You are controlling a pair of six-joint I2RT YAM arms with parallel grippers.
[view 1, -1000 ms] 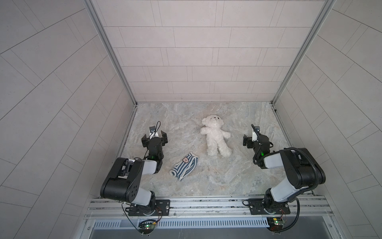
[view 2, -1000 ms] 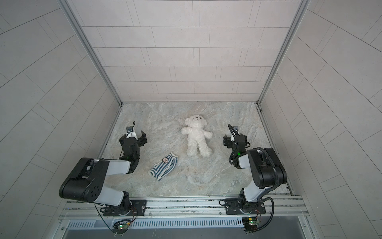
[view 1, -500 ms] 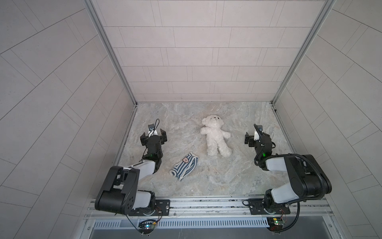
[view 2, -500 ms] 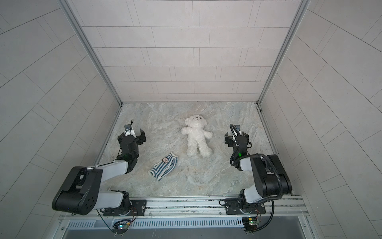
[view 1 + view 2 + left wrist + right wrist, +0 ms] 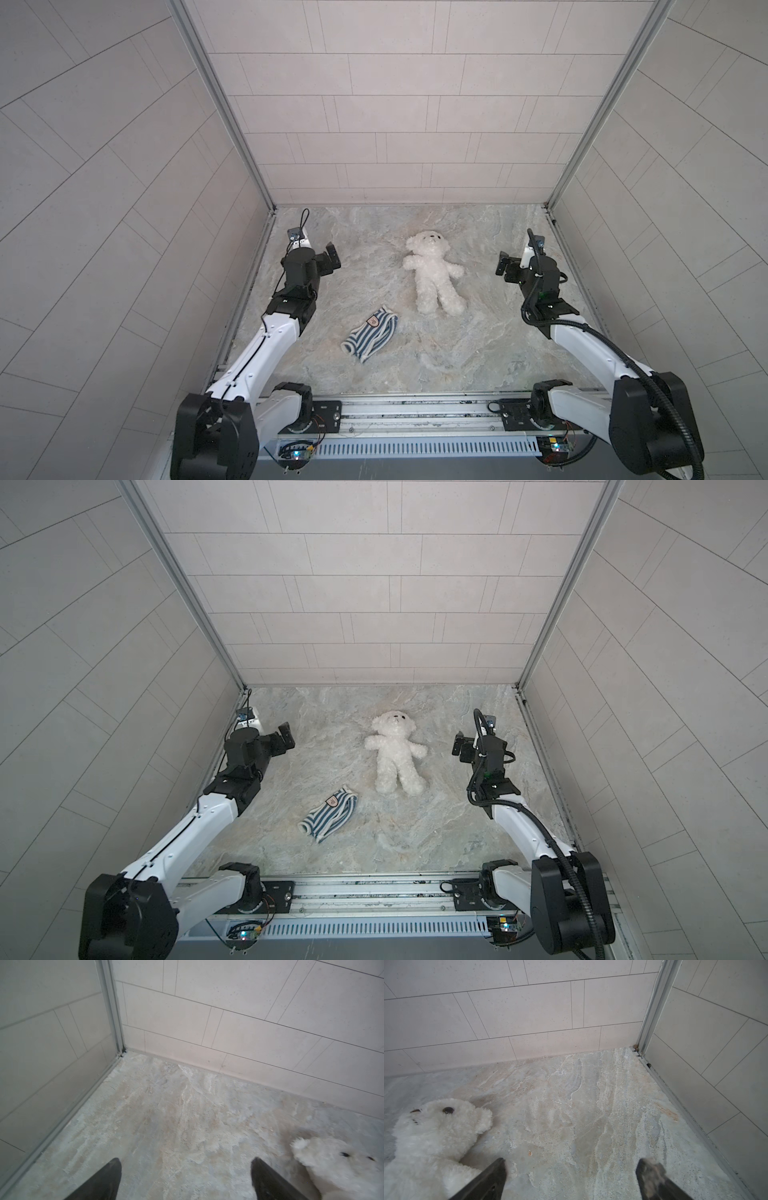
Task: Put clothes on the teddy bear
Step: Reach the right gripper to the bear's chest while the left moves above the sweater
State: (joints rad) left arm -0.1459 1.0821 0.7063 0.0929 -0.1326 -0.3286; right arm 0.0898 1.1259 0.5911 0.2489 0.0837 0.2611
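Note:
The teddy bear, white and fluffy, lies on its back in the middle of the marbled table, head toward the back wall. The left wrist view catches its head, and the right wrist view its head and arm. A blue-and-white striped shirt lies crumpled in front of the bear, to its left. My left gripper hovers open left of the bear. On the bear's other side my right gripper is open too. Neither holds anything.
Tiled walls close in the table on the left, right and back. A metal rail carrying both arm bases runs along the front edge. Each gripper is close to its side wall.
Both arms have stretched out from a folded pose, carrying the grippers a little toward the back wall. Bear and shirt have not moved.

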